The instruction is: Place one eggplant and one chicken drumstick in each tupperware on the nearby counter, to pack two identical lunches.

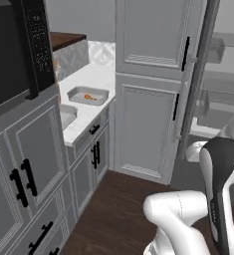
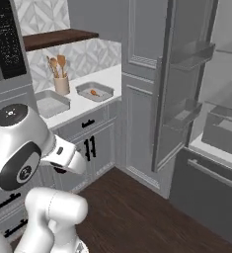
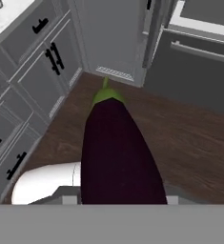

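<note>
A: What's on the table (image 2: pixel 105 81)?

B: It's white marbled stone over grey cupboards with black handles. Two shallow grey trays lie on it. The far tray (image 2: pixel 95 91) sits near the table's right end, close to the tall cupboard, and has a small orange drumstick (image 2: pixel 93 92) lying inside it.

A: And the other tray?

B: The near tray (image 2: pixel 51 103) lies further left along the table, apart from the first one. It looks empty.

A: Anything else standing there?

B: A beige cup (image 2: pixel 61 85) of wooden utensils, against the back wall between the two trays. Above it hangs a dark wooden shelf (image 2: pixel 58 37).
</note>
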